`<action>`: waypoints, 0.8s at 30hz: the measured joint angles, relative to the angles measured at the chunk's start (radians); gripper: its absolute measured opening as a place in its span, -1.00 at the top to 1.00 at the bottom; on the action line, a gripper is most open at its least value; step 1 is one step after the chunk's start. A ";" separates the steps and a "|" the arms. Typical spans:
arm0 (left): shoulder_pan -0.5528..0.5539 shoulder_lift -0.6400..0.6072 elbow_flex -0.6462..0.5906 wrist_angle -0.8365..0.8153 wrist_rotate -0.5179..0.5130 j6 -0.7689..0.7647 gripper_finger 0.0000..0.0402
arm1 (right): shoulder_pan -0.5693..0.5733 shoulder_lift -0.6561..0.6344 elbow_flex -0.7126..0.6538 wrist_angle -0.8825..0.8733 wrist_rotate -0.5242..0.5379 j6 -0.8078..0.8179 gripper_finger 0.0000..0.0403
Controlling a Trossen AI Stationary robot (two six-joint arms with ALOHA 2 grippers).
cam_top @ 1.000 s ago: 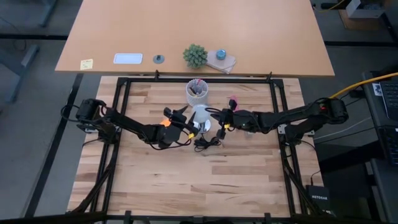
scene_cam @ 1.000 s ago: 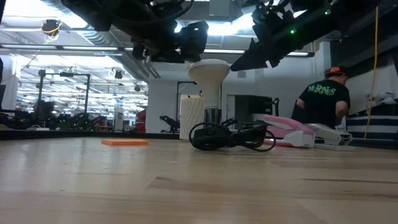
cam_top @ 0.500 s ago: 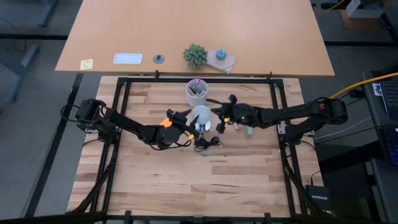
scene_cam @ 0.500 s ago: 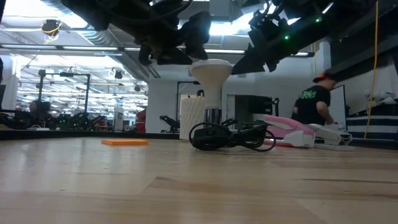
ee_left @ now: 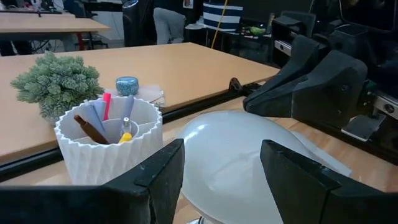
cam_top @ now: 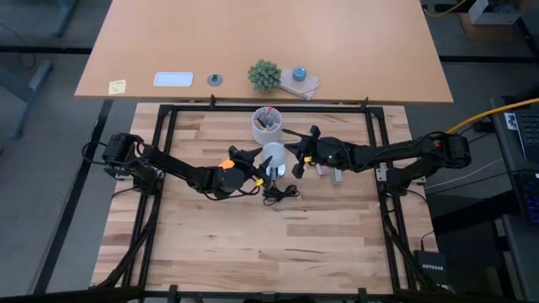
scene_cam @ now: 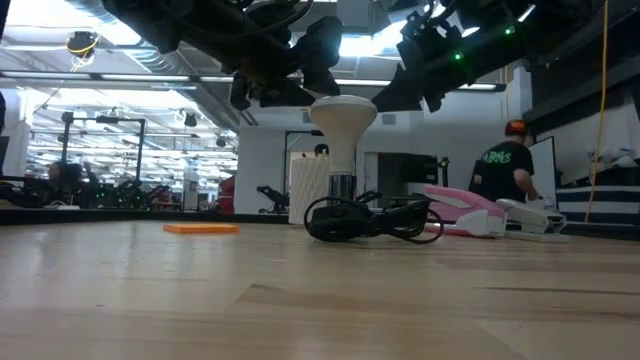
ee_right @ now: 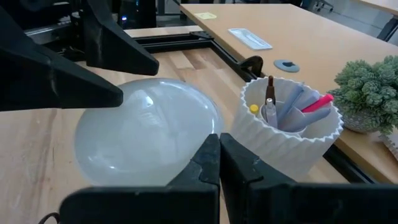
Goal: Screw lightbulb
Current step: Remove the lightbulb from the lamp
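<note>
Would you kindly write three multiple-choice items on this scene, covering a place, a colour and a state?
1. Where does the bulb stand?
A. behind coiled black cord
B. inside the cup
C. on the orange pad

2. What colour is the ribbed cup?
A. black
B. white
C. green

3. How is the right tool?
A. open
B. shut on the bulb
C. shut

Answers: 1 A, the low view shows the bulb upright behind the cord. 2 B, every view shows it white. 3 C, its fingers meet, holding nothing, in the right wrist view.
</note>
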 joint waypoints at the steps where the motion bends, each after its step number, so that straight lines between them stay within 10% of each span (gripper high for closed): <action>1: 0.000 0.000 0.000 0.000 0.000 0.000 -0.02 | 0.000 0.000 0.000 0.000 0.000 0.000 0.98; 24: 0.000 0.000 0.000 0.000 -0.001 -0.020 -0.02 | 0.003 0.000 0.000 0.050 -0.184 -0.023 0.98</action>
